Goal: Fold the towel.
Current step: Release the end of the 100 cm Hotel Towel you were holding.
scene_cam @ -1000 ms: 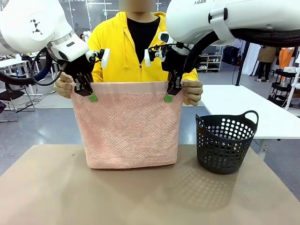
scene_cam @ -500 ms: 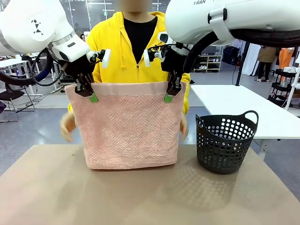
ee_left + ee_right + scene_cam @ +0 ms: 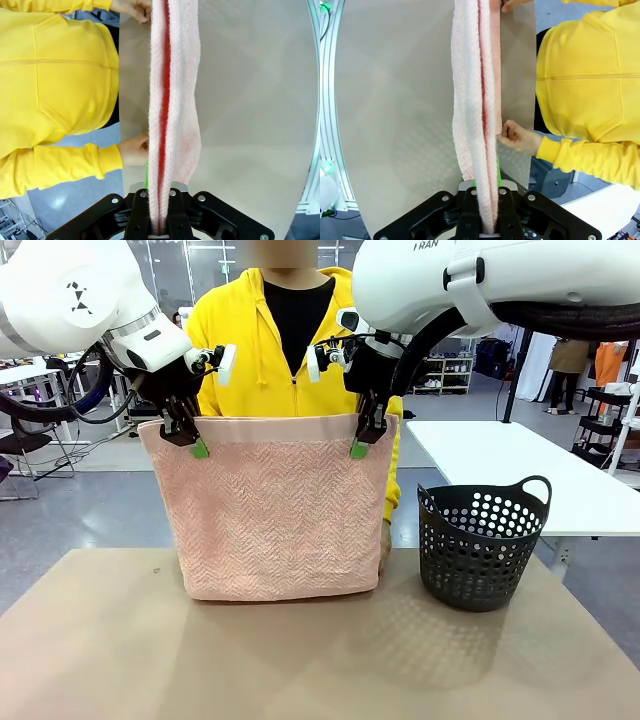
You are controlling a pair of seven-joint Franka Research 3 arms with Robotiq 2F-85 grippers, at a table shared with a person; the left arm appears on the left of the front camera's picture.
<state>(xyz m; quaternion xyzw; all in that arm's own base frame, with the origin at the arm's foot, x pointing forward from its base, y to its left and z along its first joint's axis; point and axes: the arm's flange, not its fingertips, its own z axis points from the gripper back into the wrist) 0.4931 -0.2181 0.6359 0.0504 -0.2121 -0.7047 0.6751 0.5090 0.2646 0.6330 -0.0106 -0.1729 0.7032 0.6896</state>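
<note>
Above the table [image 3: 100, 650], the towel [image 3: 280, 510] hangs from both end effectors [image 3: 197, 447] [image 3: 360, 447].

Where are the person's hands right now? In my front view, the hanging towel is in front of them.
Observer: In the left wrist view, one hand touches the towel on the person's side.
Operator: And the second hand?
Observer: In the right wrist view, the second hand pinches that same side, toward the other edge.
Operator: Is it a single layer?
Observer: No. Two layers with a gap between them run into the left end effector and the right end effector, both shut on it.
</note>
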